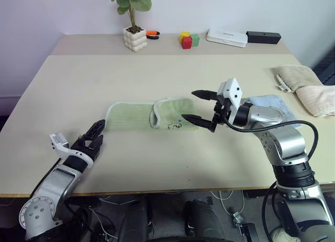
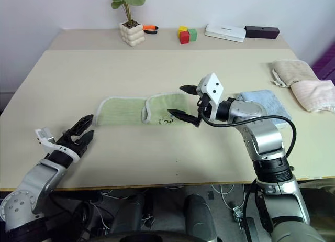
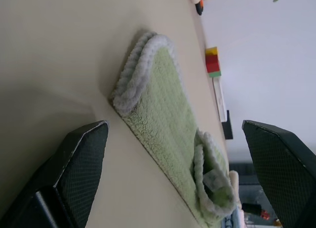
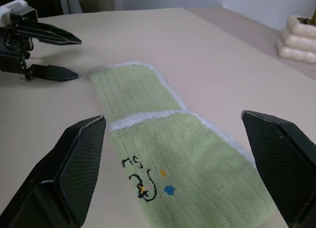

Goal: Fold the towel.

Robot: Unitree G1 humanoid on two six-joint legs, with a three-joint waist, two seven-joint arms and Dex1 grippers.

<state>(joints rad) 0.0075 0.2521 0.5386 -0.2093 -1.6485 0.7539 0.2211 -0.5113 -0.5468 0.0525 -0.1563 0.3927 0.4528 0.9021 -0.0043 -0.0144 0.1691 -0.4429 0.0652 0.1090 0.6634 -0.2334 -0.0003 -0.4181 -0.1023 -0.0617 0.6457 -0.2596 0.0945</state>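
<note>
Above the towel's right end, the right gripper is hovering wide open, empty. Left gripper is moving just off the left end, also spread wide, holding nothing. The towel is lying mid-table as a long strip, right part lapped over. Risk, as I judge it: pinching one layer only would be dragging the lap apart.

Lt green towel w/ white edging, small dark print; beige table; black-fingered hands.
</note>
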